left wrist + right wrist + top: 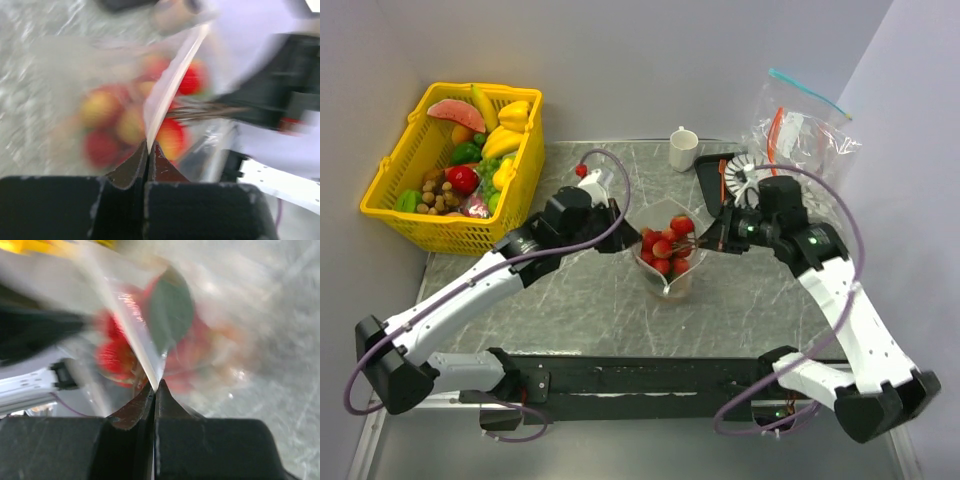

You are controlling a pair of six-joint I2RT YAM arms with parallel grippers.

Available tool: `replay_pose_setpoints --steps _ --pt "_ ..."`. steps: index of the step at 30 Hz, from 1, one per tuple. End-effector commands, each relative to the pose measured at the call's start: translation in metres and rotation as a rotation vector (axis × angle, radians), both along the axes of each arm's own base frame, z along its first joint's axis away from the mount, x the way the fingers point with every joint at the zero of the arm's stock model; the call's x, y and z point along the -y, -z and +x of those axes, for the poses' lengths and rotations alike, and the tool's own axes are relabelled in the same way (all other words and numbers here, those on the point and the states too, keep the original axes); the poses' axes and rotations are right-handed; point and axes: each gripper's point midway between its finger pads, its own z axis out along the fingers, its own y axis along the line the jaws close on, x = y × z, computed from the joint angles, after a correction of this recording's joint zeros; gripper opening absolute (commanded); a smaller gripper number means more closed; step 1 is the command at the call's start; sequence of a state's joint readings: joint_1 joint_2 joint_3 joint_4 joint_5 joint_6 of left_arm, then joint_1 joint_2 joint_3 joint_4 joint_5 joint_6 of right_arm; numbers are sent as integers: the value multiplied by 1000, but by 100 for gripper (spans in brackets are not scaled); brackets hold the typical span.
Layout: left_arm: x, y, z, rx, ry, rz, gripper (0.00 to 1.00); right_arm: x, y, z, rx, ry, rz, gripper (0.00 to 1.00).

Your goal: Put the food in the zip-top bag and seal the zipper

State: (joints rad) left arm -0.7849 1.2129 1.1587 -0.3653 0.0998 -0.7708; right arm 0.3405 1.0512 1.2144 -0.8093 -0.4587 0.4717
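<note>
On the table [580, 300], we hold the bag [672, 285] upright, left gripper [626, 236] and right gripper [706, 240] each clamped on an end of the zipper [172, 82], apparently stretching it for sealing; fruits [665, 245] sit inside.

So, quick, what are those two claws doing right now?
Left gripper: shut on the clear plastic bag, at its edge.
Right gripper: shut on its opposite edge.

We see red fruits [665, 244] in a see-through bag [671, 286], a yellow basket [448, 236], a white cup [682, 148] and a grey table [580, 300] with wavy lines.
</note>
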Motion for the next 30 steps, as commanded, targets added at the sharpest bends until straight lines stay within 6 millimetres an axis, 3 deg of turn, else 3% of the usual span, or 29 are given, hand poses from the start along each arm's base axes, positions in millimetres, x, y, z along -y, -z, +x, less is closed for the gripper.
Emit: replay_pose_setpoints --steps 1,2,4,9,10,11,13,14,16,17,19,20,22,23,24,25,27,28,30 --pt "18 4 -18 -12 127 -100 1 3 0 10 42 22 -24 0" --pt "22 25 -20 -65 140 -91 1 4 -8 11 58 25 -16 0" --pt "25 28 -22 -78 153 -100 1 1 -17 9 75 13 1 0" --pt "24 -11 -13 9 133 -120 1 -11 -8 5 36 -27 45 0" --pt "22 -11 -14 -6 132 -89 1 -13 -9 7 22 -38 38 0" --pt "25 -34 -7 42 133 -92 1 -13 -33 10 76 -39 47 0" --pt "26 -47 -4 59 135 -80 1 -11 -58 11 118 -27 57 0" --pt "28 -53 -3 66 139 -88 1 -11 -89 9 183 -27 87 0" --pt "34 -44 -7 39 166 -105 1 -11 -105 6 202 -22 105 0" --pt "40 -21 -7 3 172 -125 1 -12 -104 6 197 -19 111 0" --pt "46 -1 -15 -52 213 -143 1 -14 -91 6 201 -13 125 0" --pt "46 -4 -15 -53 211 -134 1 -14 -46 9 115 0 91 0" --pt "39 -29 -5 7 163 -106 1 -15 -7 15 61 9 73 0" --pt "36 -74 0 106 154 -130 1 -16 20 11 -1 -3 56 0" --pt "31 -81 -2 105 142 -108 1 -18 25 12 -19 -11 57 0" --pt "29 -97 -2 135 143 -123 1 -19 14 14 3 -13 64 0" --pt "32 -90 -4 127 159 -134 1 -15 -13 17 48 7 60 0" --pt "34 -52 -7 57 172 -113 1 -13 -56 22 145 18 75 0" --pt "37 -21 -9 1 181 -119 1 -10 -83 22 170 31 67 0"
